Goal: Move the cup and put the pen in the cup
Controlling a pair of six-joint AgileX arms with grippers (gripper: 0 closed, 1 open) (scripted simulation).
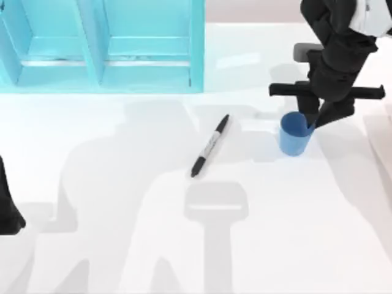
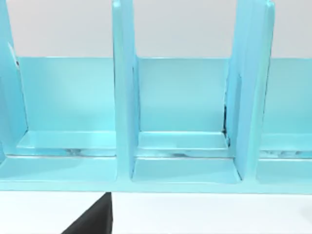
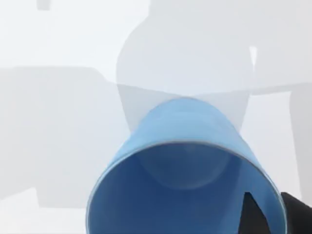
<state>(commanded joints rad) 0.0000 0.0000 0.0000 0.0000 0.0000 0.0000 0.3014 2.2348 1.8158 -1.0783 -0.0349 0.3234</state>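
The blue cup (image 1: 293, 133) stands upright at the table's right of centre, its mouth open toward the camera. My right gripper (image 1: 313, 122) comes down on the cup's right rim. In the right wrist view one dark finger (image 3: 253, 213) is inside the cup (image 3: 185, 161) and the other is outside the wall, shut on the rim. The pen (image 1: 210, 146) lies flat and slanted in the middle of the table, left of the cup and apart from it. My left arm (image 1: 9, 214) is parked at the table's left edge.
A turquoise shelf unit (image 1: 104, 49) with upright dividers stands along the back left, and the left wrist view looks into its compartments (image 2: 180, 146). The white tabletop carries soft grey shadows of both arms.
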